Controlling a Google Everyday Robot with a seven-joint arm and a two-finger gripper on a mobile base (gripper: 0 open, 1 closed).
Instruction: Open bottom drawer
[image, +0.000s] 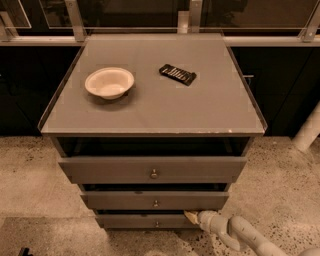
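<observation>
The bottom drawer (145, 221) is the lowest, shortest grey front of three in the cabinet, with a tiny round metal knob (157, 223) at its centre. My gripper (191, 216) comes in from the lower right on a white arm (235, 232). Its tip is at the top right edge of the bottom drawer's front, right of the knob. The drawer front sits a little set back under the middle drawer (155, 200).
The top drawer (152, 170) is the widest, with a bigger knob. A white bowl (109, 82) and a dark flat packet (177, 74) lie on the cabinet top (210, 110). A white post (309, 129) stands at right. Speckled floor surrounds the cabinet.
</observation>
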